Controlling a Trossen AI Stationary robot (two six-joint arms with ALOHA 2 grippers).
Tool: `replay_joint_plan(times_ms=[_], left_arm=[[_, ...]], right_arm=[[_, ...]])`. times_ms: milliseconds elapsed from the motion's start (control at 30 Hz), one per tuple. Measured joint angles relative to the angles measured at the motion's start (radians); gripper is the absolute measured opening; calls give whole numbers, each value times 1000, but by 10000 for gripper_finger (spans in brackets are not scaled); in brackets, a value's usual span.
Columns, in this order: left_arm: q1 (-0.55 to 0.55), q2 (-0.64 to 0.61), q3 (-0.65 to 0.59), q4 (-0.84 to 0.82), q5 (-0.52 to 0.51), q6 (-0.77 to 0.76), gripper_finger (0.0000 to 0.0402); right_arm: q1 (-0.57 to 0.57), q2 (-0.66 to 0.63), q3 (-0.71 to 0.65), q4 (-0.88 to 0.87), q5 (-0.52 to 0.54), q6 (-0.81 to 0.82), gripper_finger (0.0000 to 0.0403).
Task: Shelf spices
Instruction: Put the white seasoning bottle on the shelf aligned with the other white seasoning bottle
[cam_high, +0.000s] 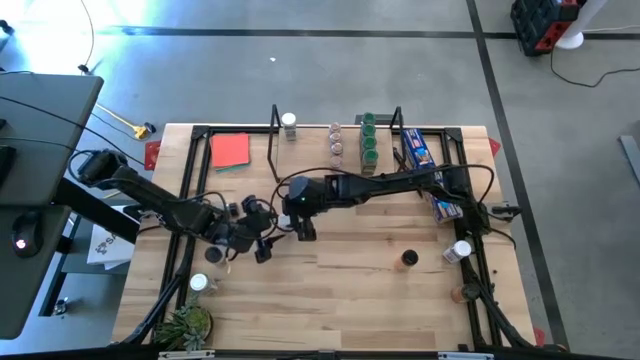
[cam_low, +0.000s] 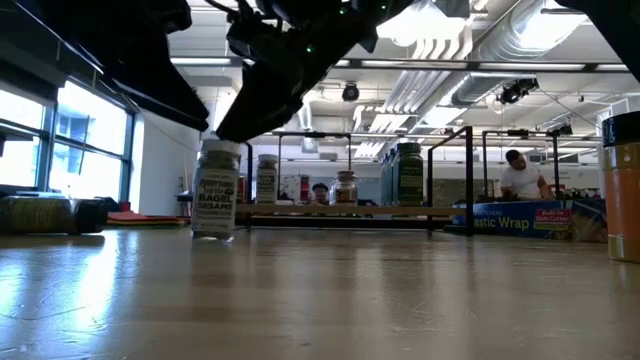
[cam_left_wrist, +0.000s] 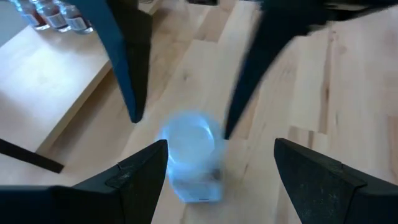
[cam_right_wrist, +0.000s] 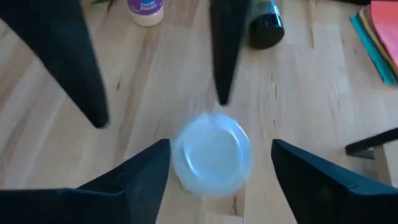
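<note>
- The table (cam_high: 340, 300), a pale wooden top, is carrying everything else; the shelf serves as the landmark below.
- The shelf (cam_high: 300, 132), a low light board with thin black end frames, is running along the table's far edge.
- The left arm is reaching in from the table's left side, well in front of the shelf, with the left gripper (cam_left_wrist: 214, 171) spreading its fingers wide over a white-capped jar (cam_low: 215, 190) and holding nothing.
- The right arm is stretching across from the right, in front of the shelf, with the right gripper (cam_right_wrist: 217, 180) hovering directly above that same jar, its fingers standing apart on either side of the white cap without touching it.
- The two grippers are meeting nose to nose over this jar, each one's dark fingers showing in the other's wrist view.
- A blue printed box (cam_high: 417, 148) is lying at the shelf's right end.
- A red card (cam_high: 230, 150) is lying flat at the shelf's left end.
- Spices already on the shelf: a row of green-capped jars (cam_high: 369, 138), pale-capped jars (cam_high: 337, 140) beside them, and one white-capped jar (cam_high: 289, 124) further left.
- Loose jars are sitting well in front of the shelf: a dark-capped jar (cam_high: 408, 259) and a white-capped one (cam_high: 459, 251) toward the right, another (cam_high: 198, 284) near the front left.
</note>
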Motion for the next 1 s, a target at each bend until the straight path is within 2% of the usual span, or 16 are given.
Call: replay_joint_plan(times_ms=[167, 300, 500, 800, 1000], left_arm=[[45, 2, 0, -1, 47, 13, 289], [80, 2, 0, -21, 96, -4, 289], [116, 37, 0, -15, 82, -79, 289], [160, 137, 0, -8, 115, -109, 289], [160, 137, 20, -6, 100, -98, 272]], right_arm=[[0, -17, 0, -26, 0, -2, 285], [3, -72, 0, -209, 37, -2, 287], [29, -141, 0, -503, 204, 102, 287], [120, -160, 0, -601, 454, 256, 288], [195, -160, 0, -832, 605, 459, 289]])
